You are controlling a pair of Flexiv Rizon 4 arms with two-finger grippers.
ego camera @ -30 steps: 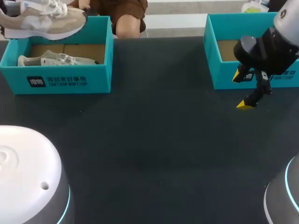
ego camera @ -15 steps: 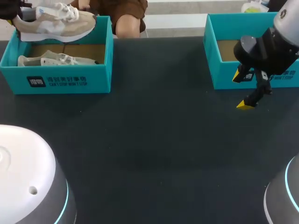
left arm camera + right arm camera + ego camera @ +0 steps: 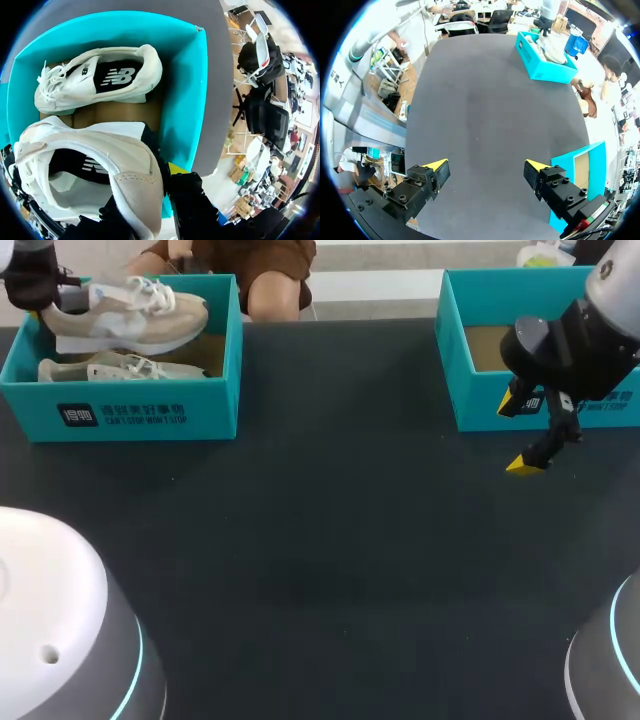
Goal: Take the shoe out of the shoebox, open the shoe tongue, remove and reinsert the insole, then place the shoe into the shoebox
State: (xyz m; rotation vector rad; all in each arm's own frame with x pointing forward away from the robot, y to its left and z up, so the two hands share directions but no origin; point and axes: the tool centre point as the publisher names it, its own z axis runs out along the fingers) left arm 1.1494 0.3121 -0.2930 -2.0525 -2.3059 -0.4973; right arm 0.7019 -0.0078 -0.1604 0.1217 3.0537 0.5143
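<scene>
Table (image 3: 330, 540): dark, shoebox (image 3: 140, 415) at far left.
Shoe (image 3: 125, 320): hanging over shoebox, above second shoe (image 3: 110, 368).
Left gripper (image 3: 147, 192): clamped on Shoe heel.
Right gripper (image 3: 486, 167): spread, empty.
Risk: heel pinch may slip, dropping Shoe.

The head view looks down over the tabletop (image 3: 340, 540). Both wrist views share the shoebox (image 3: 182, 85), the left close, the right far.
</scene>
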